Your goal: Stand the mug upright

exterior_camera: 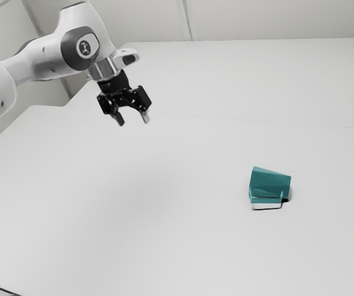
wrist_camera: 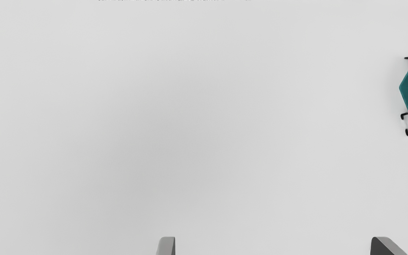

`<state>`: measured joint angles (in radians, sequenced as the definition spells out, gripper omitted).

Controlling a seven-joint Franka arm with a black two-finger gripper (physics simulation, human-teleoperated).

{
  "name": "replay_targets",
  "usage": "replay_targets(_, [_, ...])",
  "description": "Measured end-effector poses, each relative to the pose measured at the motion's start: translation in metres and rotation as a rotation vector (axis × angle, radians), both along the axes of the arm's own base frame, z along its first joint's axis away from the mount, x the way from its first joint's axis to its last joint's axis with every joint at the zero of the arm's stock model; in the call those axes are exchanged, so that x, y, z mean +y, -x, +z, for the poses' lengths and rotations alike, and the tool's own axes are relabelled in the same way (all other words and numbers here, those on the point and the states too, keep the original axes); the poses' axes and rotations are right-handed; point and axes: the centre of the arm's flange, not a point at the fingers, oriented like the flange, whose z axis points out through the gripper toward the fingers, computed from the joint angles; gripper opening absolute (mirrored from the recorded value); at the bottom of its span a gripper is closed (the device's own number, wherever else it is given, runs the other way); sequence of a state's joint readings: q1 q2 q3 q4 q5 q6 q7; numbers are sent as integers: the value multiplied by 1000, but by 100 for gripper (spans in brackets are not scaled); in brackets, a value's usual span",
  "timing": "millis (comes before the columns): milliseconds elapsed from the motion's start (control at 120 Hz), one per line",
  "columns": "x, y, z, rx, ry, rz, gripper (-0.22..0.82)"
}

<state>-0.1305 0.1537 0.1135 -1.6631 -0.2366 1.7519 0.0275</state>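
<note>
Lying on its side on the table [exterior_camera: 134, 234], one teal mug [exterior_camera: 269, 184], mouth toward the arm, seemingly; upright state not met. One black claw [exterior_camera: 134, 120], fingers spread, nothing between them, raised above the table and well apart from the mug. Outstanding, by judgement: reach, grip, turning onto the base, release.

The arm [exterior_camera: 40, 60] is white (dark disc [exterior_camera: 71, 50], pale logo [exterior_camera: 85, 47]).
</note>
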Motion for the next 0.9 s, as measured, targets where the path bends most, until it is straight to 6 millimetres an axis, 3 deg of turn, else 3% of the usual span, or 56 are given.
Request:
replay_targets(150, [-15,-8,-52,52,104,43,60])
replay_targets(333, [-59,0,-107,133,250,78,60])
replay_targets(808, [-127,-26,-174,99,439,214,60])
replay_targets(900, [-139,-35,-179,80,469,233,60])
